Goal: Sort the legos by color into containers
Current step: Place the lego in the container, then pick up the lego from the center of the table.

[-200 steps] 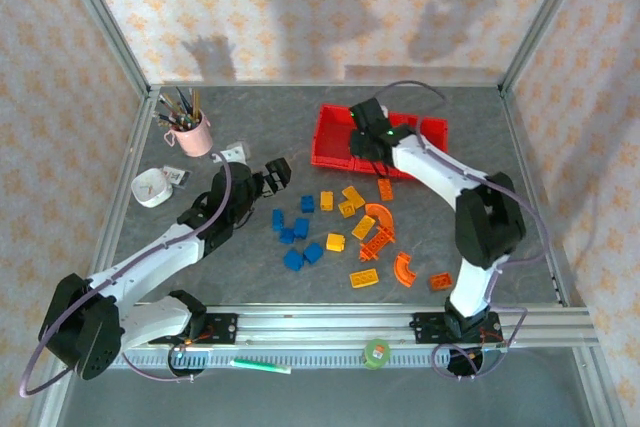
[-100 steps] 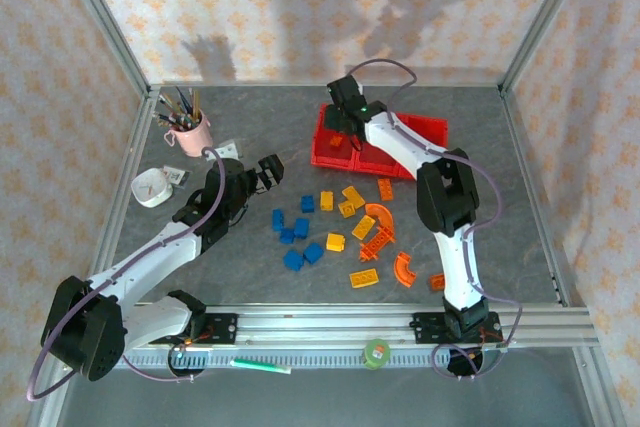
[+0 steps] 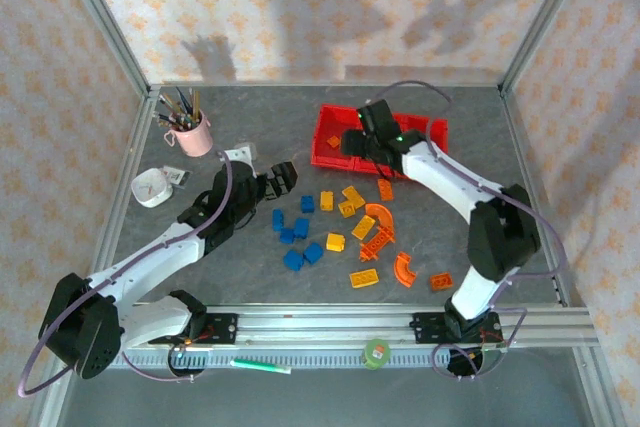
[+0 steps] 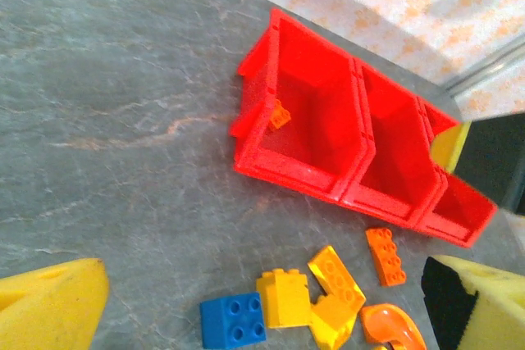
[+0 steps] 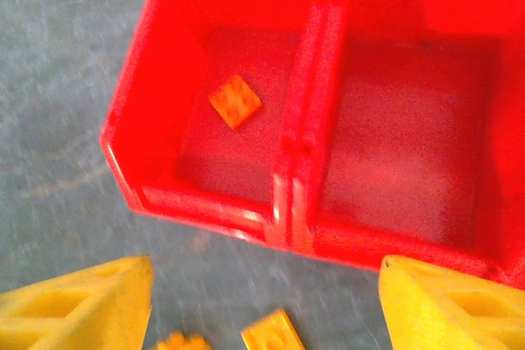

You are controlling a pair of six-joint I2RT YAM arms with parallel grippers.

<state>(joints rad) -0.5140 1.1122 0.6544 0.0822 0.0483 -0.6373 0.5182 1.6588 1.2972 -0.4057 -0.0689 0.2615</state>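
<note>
Right wrist view | right fingers (image 5: 82,309) spread wide, empty (beside red containers (image 5: 295,161)) | orange lego (image 5: 235,101) binned upper left | advice: fetch lone orange brick (image 3: 441,282), same bin

The top camera looks down from behind the near edge over the whole table (image 3: 270,117), the left wrist camera looks slantwise across it at the bins (image 4: 312,96), the right wrist camera sits close above them, and all three share the left bin's brick (image 5: 235,101).
</note>
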